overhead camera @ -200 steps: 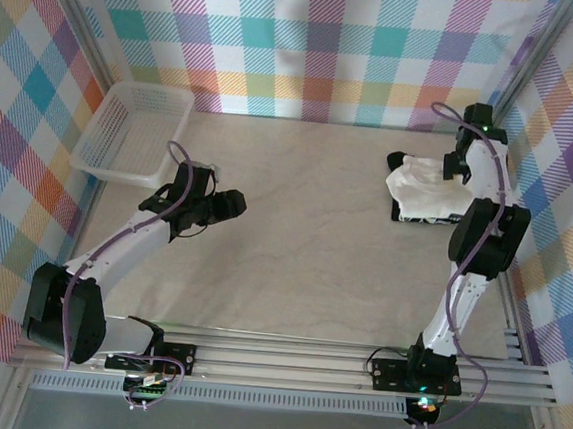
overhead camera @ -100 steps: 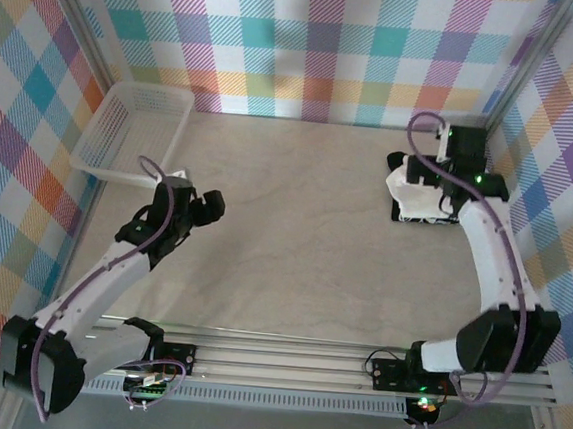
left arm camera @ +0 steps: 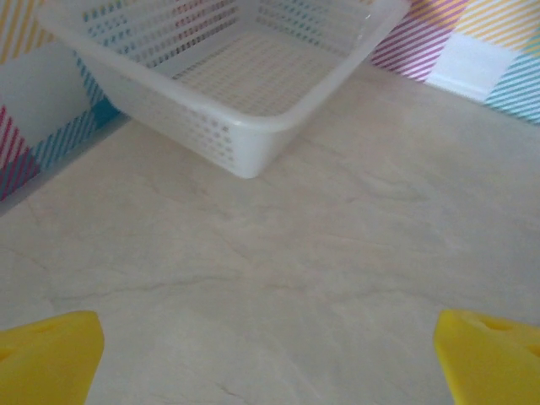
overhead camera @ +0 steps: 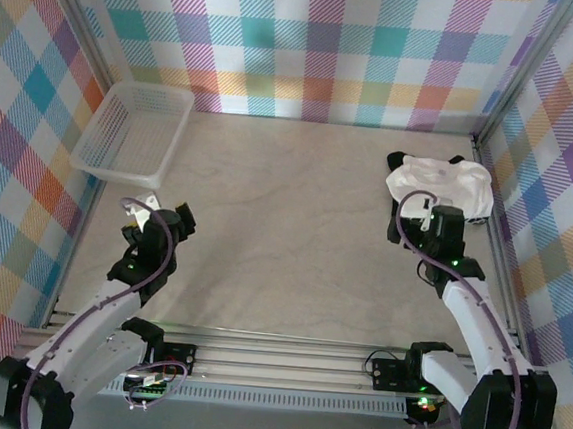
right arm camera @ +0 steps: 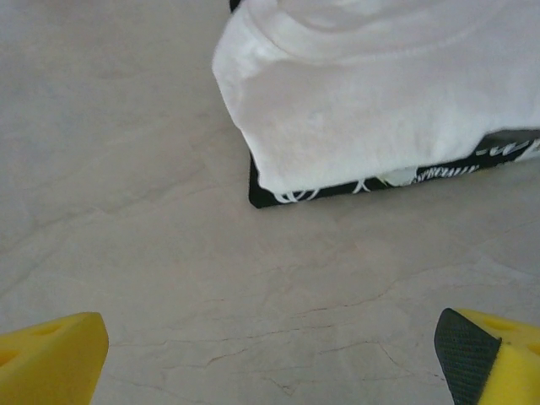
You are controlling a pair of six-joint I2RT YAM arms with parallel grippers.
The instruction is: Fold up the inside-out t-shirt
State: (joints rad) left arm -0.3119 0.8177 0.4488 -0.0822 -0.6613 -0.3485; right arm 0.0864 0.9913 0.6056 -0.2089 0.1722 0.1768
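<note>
The inside-out t-shirt (overhead camera: 440, 180) is a white folded bundle at the far right of the table. In the right wrist view the t-shirt (right arm camera: 371, 93) lies on top of a black t-shirt with white lettering (right arm camera: 274, 196). My right gripper (overhead camera: 435, 217) hangs just in front of the bundle's near edge. In the right wrist view this gripper (right arm camera: 270, 363) is open over bare table, touching nothing. My left gripper (overhead camera: 158, 215) is at the near left, also open and empty. In the left wrist view it (left arm camera: 270, 363) points at the basket.
A white mesh basket (overhead camera: 133, 133) sits at the far left corner, and in the left wrist view the basket (left arm camera: 253, 135) is empty. Plaid walls (overhead camera: 311, 46) close in the table on three sides. A metal rail (overhead camera: 294, 361) runs along the near edge.
The right arm has drawn back from over the shirts toward the near edge, uncovering the white bundle. The left arm has pulled back to the near left and its jaws have widened.
</note>
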